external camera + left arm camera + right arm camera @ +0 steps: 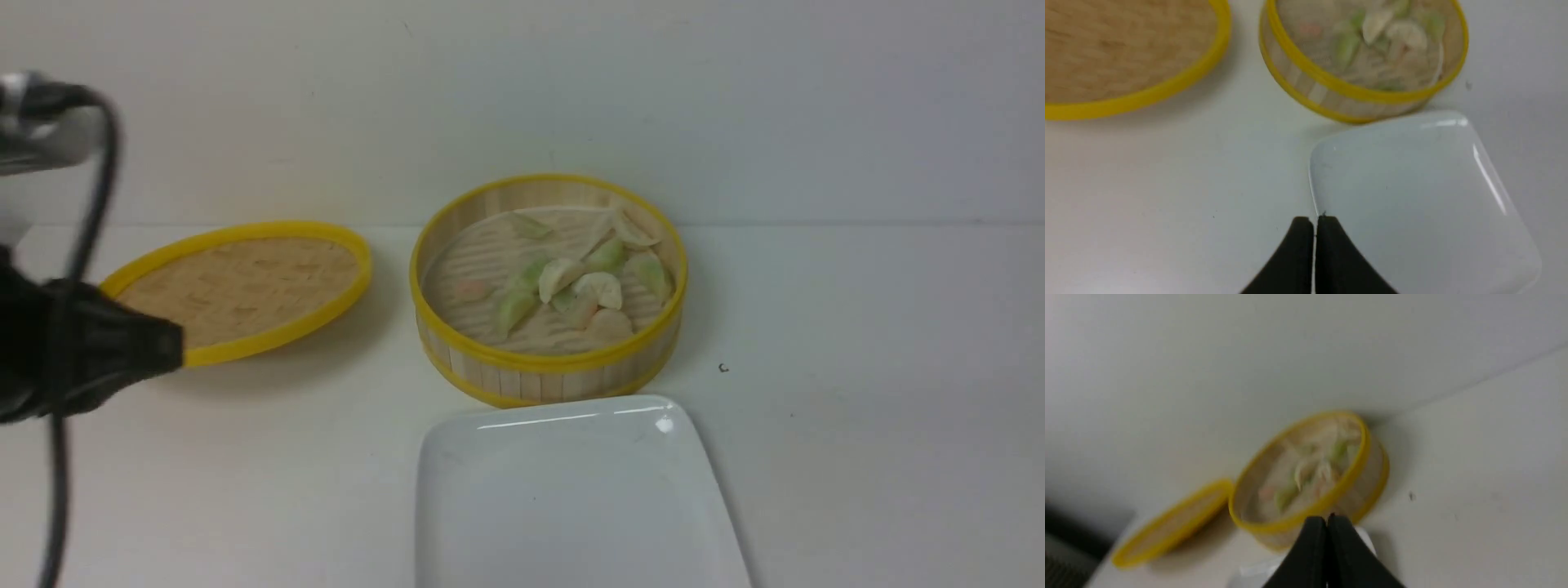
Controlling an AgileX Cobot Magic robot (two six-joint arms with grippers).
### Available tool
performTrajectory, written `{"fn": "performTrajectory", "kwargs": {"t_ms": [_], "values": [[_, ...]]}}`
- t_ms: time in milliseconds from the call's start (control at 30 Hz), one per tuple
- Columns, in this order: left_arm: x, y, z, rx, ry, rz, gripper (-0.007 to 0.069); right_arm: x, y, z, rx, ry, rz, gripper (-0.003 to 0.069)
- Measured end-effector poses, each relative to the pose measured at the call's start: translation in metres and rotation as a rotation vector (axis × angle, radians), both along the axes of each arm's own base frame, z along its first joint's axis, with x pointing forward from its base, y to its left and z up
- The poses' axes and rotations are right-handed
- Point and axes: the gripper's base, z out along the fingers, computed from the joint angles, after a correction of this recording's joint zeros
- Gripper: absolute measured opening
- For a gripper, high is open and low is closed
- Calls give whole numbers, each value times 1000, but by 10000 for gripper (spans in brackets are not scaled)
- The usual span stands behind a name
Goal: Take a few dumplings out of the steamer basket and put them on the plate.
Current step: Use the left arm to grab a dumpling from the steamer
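Note:
The steamer basket stands mid-table with several pale green, cream and pinkish dumplings on its ridged floor. Directly in front of it lies the white square plate, with nothing on it. In the left wrist view my left gripper is shut and holds nothing. It hovers above the table well to the left of the plate, near the woven lid. My right gripper is shut too, with nothing in it. It hangs on the near side of the basket, and the dumplings look blurred beyond it.
The flat woven lid with its yellow rim lies left of the basket. My left arm's black body and cable fill the far left of the front view. A pale wall rises just behind the basket. A small dark mark sits on the table right of the basket.

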Motion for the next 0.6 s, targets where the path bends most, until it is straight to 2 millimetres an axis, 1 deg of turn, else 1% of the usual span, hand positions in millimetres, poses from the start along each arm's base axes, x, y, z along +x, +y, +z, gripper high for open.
{"fn": "performTrajectory", "kwargs": {"t_ms": [33, 67, 100, 133, 167, 200, 233, 267, 300, 333, 467, 600], "values": [[14, -3, -3, 6, 26, -30, -6, 4, 1, 4, -46, 59, 38, -15], [37, -7, -14, 10, 85, -72, -6, 14, 2, 8, -109, 153, 93, -15], [37, -7, -12, 13, 77, -78, -6, 14, 2, 10, -130, 166, 109, -15], [62, -15, -21, 29, 114, -128, -6, 23, 2, 13, -190, 239, 156, -15], [78, -24, -28, 46, 140, -165, -6, 31, 1, 14, -231, 286, 182, -15], [89, -30, -31, 60, 147, -186, -6, 36, 0, 14, -248, 313, 192, -15], [103, -44, -34, 99, 151, -237, -6, 43, -2, 15, -280, 341, 203, -15], [114, -53, -34, 123, 142, -264, -6, 47, -3, 15, -292, 357, 206, -15], [115, -55, -37, 129, 152, -271, -6, 48, -3, 15, -294, 360, 206, -15], [130, -70, -42, 170, 157, -310, -6, 53, -4, 14, -308, 378, 208, -15], [165, -106, -57, 268, 171, -382, -6, 56, -5, 12, -317, 397, 211, -15], [194, -128, -71, 325, 175, -426, -6, 56, -5, 11, -320, 402, 211, -15]]}}
